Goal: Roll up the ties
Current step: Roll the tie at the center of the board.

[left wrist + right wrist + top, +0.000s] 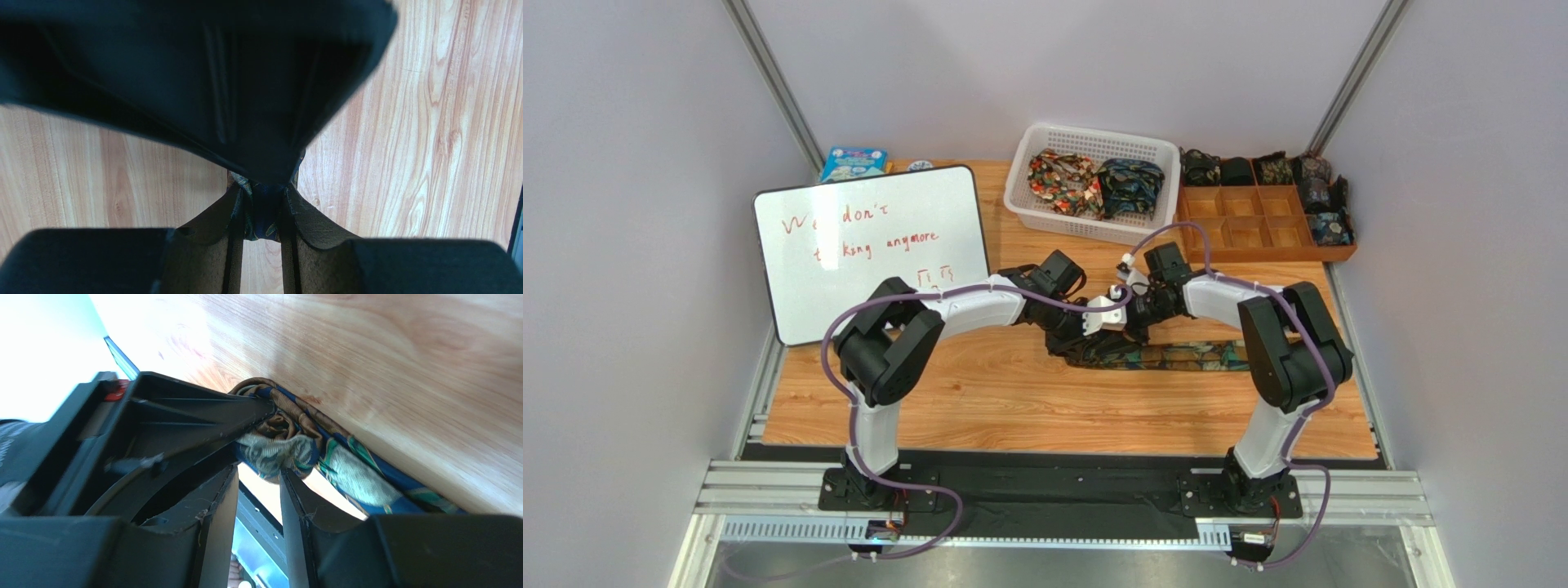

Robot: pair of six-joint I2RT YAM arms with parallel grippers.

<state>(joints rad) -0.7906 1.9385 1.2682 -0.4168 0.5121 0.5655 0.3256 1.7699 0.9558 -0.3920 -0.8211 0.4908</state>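
One tie (1179, 357) in hand, flat on the table (1014, 404), long axis crosswise, trailing off to the right of both sets of fingers. Near end wound into a small roll (276, 447), sitting right where the two grippers meet. Left gripper (265, 211) closed, a nub of patterned fabric pinched between the pads; from the right wrist, apparently the black wedge pressed onto the roll's upper side. Right gripper (261, 471) with fingers parted, roll just ahead of the tips and touching at least one. Clamping or merely bracing — cannot tell. Unwound length leading away past the right-hand fingertip, blue-green pattern up. Judged step: early in the roll, most of the tie left to wind. Key relation for the next turn: roll axis across the tie, slack lying on the right arm's side — so winding toward that side, right fingers nearer the slack, left holding the core. Some risk of the core loosening on a regrip. More ties bunched in the white basket (1112, 132), well beyond the fingers; finished rolls in the wooden tray (1259, 254).
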